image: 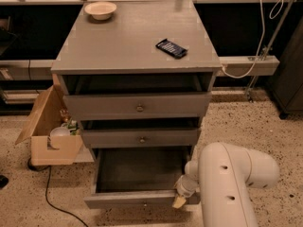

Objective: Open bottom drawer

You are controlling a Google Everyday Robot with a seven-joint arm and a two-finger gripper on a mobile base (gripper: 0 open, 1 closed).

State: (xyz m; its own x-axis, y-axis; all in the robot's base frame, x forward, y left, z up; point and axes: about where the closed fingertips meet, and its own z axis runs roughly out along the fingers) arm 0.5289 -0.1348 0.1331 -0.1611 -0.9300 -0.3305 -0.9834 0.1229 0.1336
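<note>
The grey cabinet has three drawers. The bottom drawer is the lowest and is pulled well out, so its dark, empty inside shows. Its front panel faces me at the bottom of the view. My gripper is at the right end of that front panel, right against its top edge. My white arm comes in from the lower right. The middle drawer and top drawer stick out only a little.
A beige bowl and a dark flat packet lie on the cabinet top. An open cardboard box holding a cup stands on the floor to the left. A black cable runs along the floor there. A white cable hangs at the right.
</note>
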